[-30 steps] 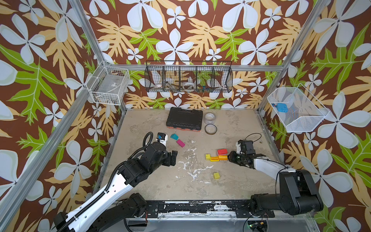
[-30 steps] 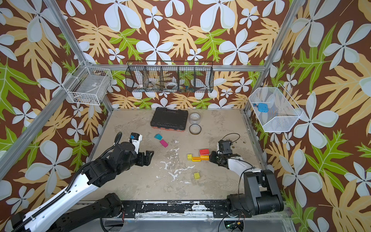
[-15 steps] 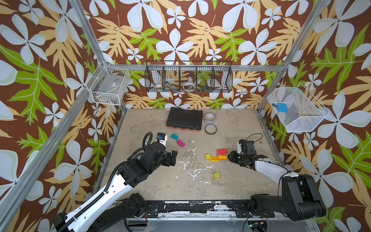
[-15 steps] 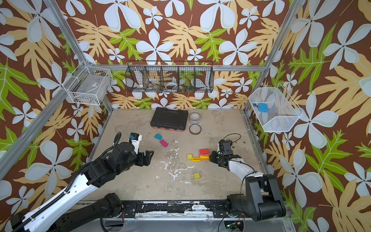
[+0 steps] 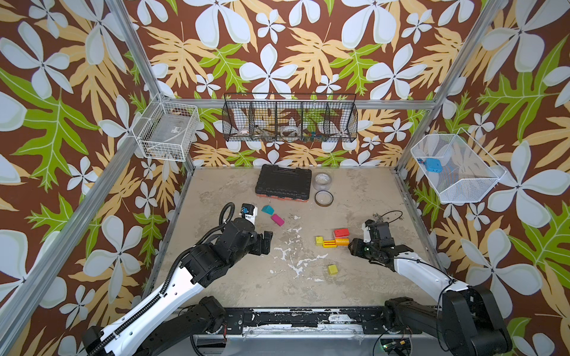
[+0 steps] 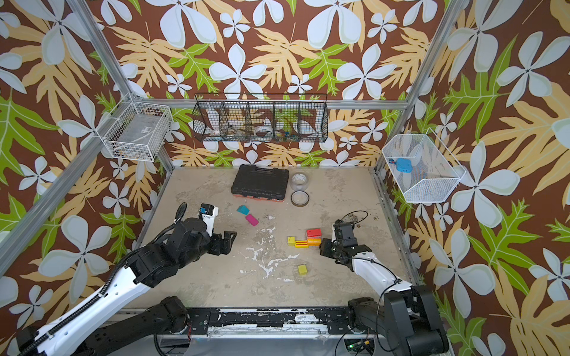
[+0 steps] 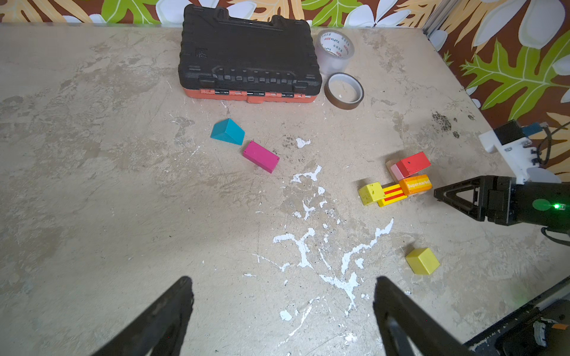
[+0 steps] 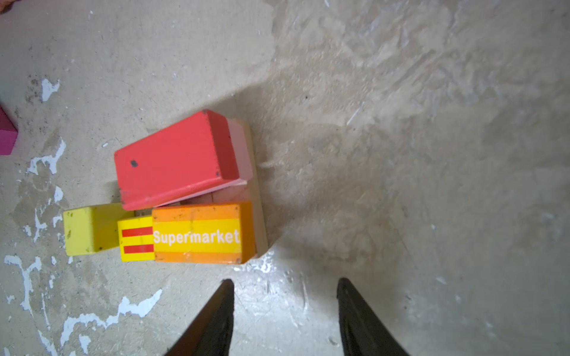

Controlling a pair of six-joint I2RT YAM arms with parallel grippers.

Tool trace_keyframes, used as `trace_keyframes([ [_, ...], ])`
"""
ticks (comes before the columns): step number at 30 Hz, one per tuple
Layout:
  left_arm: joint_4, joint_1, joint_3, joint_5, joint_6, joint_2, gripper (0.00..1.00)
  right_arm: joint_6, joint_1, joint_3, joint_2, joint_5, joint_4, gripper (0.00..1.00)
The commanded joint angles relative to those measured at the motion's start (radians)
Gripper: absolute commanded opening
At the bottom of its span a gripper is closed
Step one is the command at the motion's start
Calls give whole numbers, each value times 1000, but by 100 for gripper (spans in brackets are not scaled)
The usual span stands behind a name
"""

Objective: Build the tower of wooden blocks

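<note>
The tower is a low cluster right of centre. A red block (image 8: 175, 160) lies on a pink one (image 8: 242, 151), next to an orange "Supermarket" block (image 8: 200, 234) that sits on plain wood (image 8: 260, 215). A striped yellow brick (image 8: 137, 239) and a yellow cube (image 8: 84, 229) adjoin them. My right gripper (image 8: 283, 285) is open and empty, just clear of the orange block (image 5: 341, 242). A teal wedge (image 5: 267, 210), a magenta block (image 5: 277, 220) and a loose yellow cube (image 5: 332, 269) lie apart. My left gripper (image 5: 267, 240) hangs wide open over bare table, near the magenta block.
A black tool case (image 5: 283, 184) and two tape rolls (image 5: 323, 181) (image 5: 324, 198) lie at the back of the table. Wire baskets hang on the back wall (image 5: 290, 118) and both side walls. White paint flecks mark the table's middle (image 5: 296, 259).
My right gripper's jaws have spread wider beside the orange block. The left arm and all the blocks have stayed where they were.
</note>
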Motion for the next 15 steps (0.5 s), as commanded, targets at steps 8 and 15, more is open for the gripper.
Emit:
trace_keyframes([
  [8, 13, 2, 2, -6, 4, 4, 92, -10, 10, 23, 52, -2, 42, 55],
  [15, 12, 2, 2, -5, 4, 5, 92, -9, 11, 44, 86, 4, 46, 54],
])
